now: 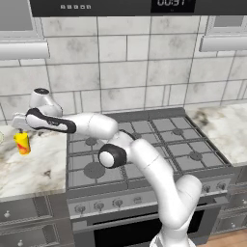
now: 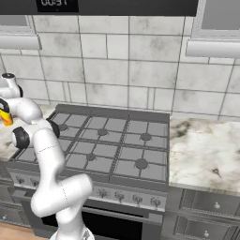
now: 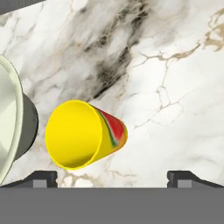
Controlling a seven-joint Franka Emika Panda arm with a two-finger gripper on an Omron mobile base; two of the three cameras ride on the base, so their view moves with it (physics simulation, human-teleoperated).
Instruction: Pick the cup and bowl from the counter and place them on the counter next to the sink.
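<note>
Fingertips (image 3: 43,177) spread wide, gripper (image 3: 112,178) hovering over the white marble counter with grey-brown veins (image 3: 175,78). Small yellow cup with red-orange side pattern (image 3: 83,134) stands below, nearer one tip, unpinched. Wide pale cream-green bowl (image 3: 11,127) just beside the cup, beyond that same tip.

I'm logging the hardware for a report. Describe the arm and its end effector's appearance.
The arm is glossy white with rounded, tubular links and dark grey-black joint caps and bands. No cables show. The end effector has two small, dark, blocky finger tips.
</note>
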